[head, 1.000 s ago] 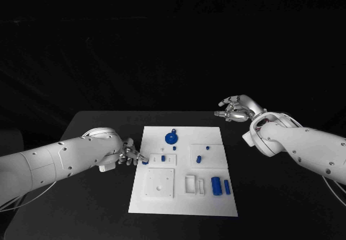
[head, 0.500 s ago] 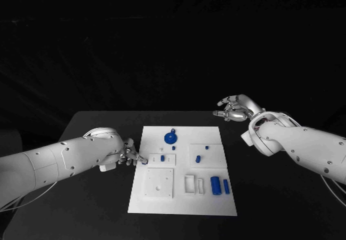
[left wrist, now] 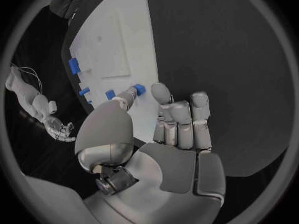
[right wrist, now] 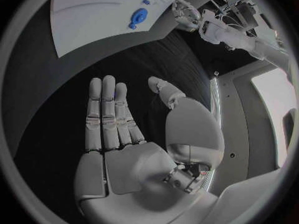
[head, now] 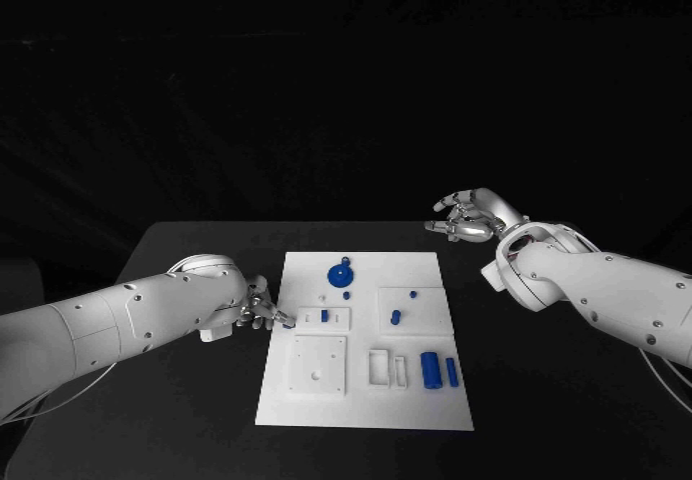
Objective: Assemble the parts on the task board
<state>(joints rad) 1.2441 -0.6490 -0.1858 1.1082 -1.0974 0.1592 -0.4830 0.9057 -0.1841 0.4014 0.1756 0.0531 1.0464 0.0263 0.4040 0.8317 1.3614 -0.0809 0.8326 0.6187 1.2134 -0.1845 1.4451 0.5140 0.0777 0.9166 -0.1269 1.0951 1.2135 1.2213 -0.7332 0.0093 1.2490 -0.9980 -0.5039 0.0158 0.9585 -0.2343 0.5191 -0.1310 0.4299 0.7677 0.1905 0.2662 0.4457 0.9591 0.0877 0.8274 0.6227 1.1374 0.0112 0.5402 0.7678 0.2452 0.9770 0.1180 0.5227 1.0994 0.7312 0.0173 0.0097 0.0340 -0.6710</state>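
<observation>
**Blue peg at the left edge, hardly any motion**

Blue parts sit scattered on the white task board (head: 368, 340): a round disc (head: 342, 275) at the far end, two cylinders (head: 440, 371) near me, small pegs between. Over the last second I see almost no change; my left hand (head: 263, 314) has stayed at the board's left edge. In the left wrist view its thumb tip touches a small blue peg (left wrist: 139, 89), the other fingers bent, so nothing is gripped. My right hand (head: 469, 217) hangs beyond the far right corner, well apart from the board, fingers loosely apart and empty. I judge assembly barely begun, with most parts still loose.
</observation>
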